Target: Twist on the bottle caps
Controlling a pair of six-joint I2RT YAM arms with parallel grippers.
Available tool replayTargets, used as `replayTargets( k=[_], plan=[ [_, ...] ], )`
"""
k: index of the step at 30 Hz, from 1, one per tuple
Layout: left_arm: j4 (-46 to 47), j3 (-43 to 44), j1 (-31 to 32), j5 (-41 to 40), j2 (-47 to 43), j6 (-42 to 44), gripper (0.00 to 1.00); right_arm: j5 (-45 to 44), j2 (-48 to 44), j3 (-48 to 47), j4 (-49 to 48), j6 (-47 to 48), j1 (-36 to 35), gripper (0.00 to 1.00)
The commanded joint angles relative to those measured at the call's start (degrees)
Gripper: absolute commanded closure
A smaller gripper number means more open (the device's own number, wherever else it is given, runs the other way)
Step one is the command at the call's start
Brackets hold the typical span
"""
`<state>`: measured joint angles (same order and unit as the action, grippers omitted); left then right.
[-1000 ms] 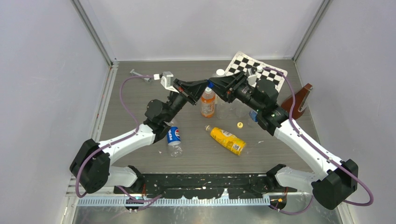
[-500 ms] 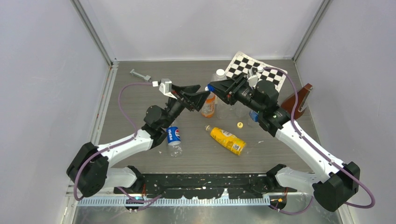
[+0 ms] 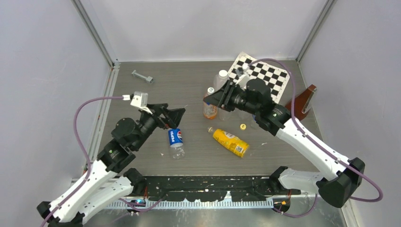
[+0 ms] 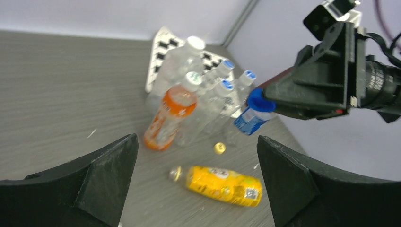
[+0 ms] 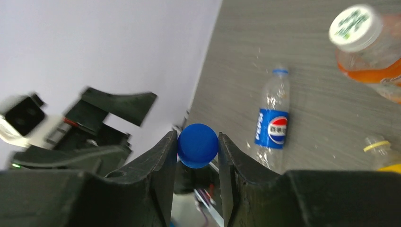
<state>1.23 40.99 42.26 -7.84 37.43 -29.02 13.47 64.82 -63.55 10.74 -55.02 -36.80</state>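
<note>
Left gripper (image 3: 174, 112) has backed off and sprung wide apart, right gripper (image 3: 209, 96) pinches the blue cap (image 5: 197, 146), so we reckon next up is grabbing that lying Pepsi bottle (image 3: 176, 142)

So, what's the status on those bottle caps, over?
Left gripper open, empty. Right gripper shut on blue cap, aloft. Pepsi bottle and juice bottle lying down, uncapped; yellow cap loose nearby. Other bottles standing close by right gripper.
</note>
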Motion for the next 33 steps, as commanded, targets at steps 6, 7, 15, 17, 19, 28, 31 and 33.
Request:
replayTargets(
  k=[6,7,15,17,19,28,31,33],
  plan=[
    [-39.4,10.1,0.1,-11.6,-0.5,0.3,0.00,-13.4,11.3,-0.7,10.1,29.3,-17.6,0.85],
    [-40.7,10.4,0.1,-11.9,0.1,-0.1,0.00,-15.5,12.0,0.4,9.8,31.4,-19.0,0.85],
    [-41.9,7.4,0.1,-13.0,1.0,-2.5,0.00,-27.6,19.9,10.0,-0.4,36.8,-26.4,0.83],
    [-41.1,6.1,0.1,-14.1,0.7,-3.4,0.02,-28.0,22.0,11.8,-3.0,37.1,-26.8,0.82],
    [-39.8,4.4,0.1,-15.0,0.2,-4.2,0.02,-28.2,23.9,13.2,-5.0,37.2,-27.0,0.81],
    [-38.4,2.0,0.1,-16.3,1.9,-5.9,0.02,-30.8,26.9,13.9,-1.2,38.0,-30.0,0.66],
    [-38.2,1.6,0.0,-16.7,2.1,-5.9,0.02,-30.7,27.0,12.9,2.4,37.3,-31.3,0.50],
    [-37.9,1.3,0.1,-16.7,2.2,-5.8,0.02,-30.4,27.3,11.6,5.8,36.2,-31.9,0.38]
  ],
)
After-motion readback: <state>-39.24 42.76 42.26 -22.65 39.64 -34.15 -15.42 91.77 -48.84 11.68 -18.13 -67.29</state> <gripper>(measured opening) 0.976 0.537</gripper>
